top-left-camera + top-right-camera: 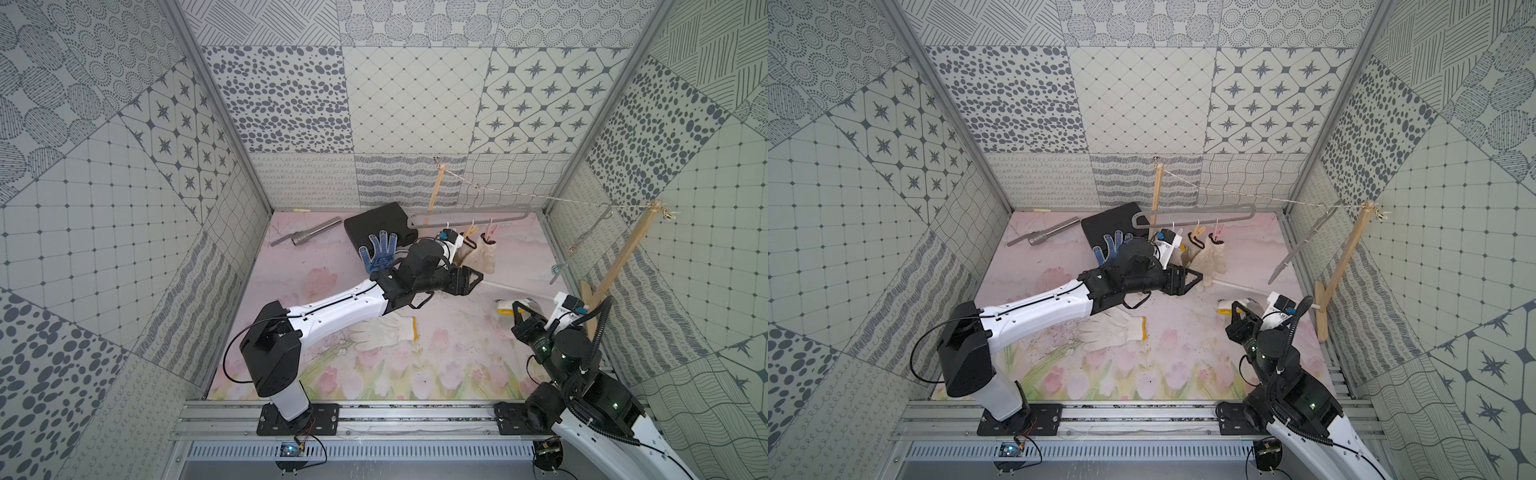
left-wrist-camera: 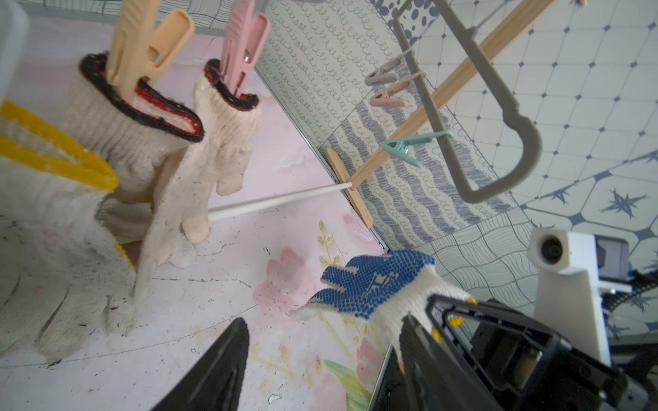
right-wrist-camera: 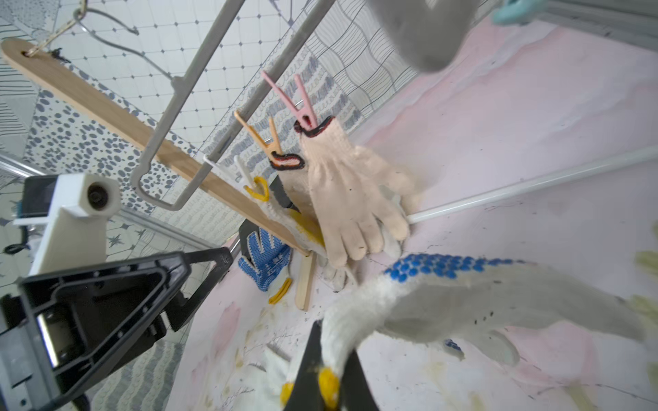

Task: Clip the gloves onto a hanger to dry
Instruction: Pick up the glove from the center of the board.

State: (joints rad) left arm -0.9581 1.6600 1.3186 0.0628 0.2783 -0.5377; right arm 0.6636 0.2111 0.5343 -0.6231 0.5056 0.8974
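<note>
The grey hanger hangs from the string at the back. Two cream gloves with dark cuffs hang from its orange and pink pegs. A yellow-cuffed glove hangs from a white peg beside them. My left gripper is just in front of these, open and holding nothing. My right gripper is shut on the yellow-edged cuff of a blue-dotted glove, lifted off the floor at the right. Another blue-dotted glove lies on a black case. A plain cream glove lies flat mid-floor.
A black case and a metal tube lie at the back. Two wooden posts carry the string. A white rod lies on the floor. A second grey hanger at the right holds free grey, pink and teal pegs.
</note>
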